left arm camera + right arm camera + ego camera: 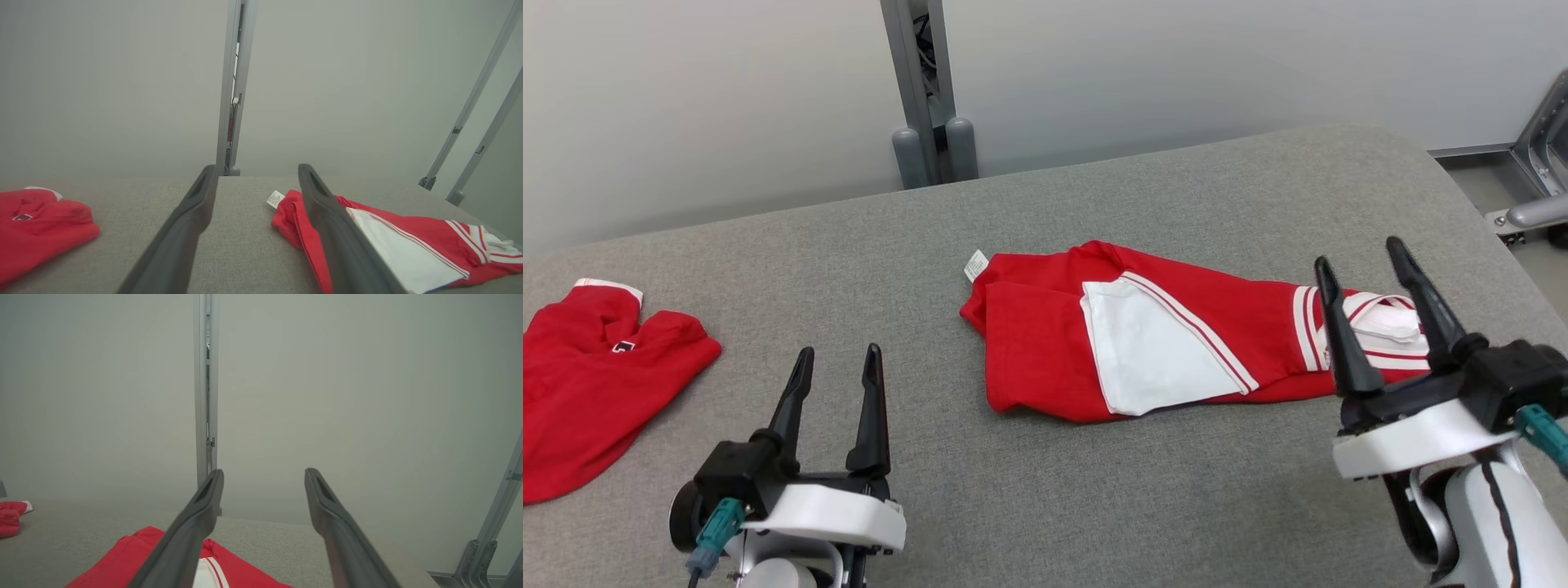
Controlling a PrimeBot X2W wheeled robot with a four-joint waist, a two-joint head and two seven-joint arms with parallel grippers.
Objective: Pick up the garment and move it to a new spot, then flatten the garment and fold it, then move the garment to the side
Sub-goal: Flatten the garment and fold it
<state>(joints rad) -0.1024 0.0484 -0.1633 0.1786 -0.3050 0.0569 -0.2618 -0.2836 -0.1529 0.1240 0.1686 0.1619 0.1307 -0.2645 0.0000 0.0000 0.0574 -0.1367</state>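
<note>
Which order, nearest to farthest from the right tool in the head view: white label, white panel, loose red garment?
1. White panel, just left of the right tool.
2. White label, left end of the folded garment.
3. Loose red garment, far left.

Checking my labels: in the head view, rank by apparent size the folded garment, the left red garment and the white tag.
1. folded garment
2. left red garment, cut off at the frame edge
3. white tag
</note>
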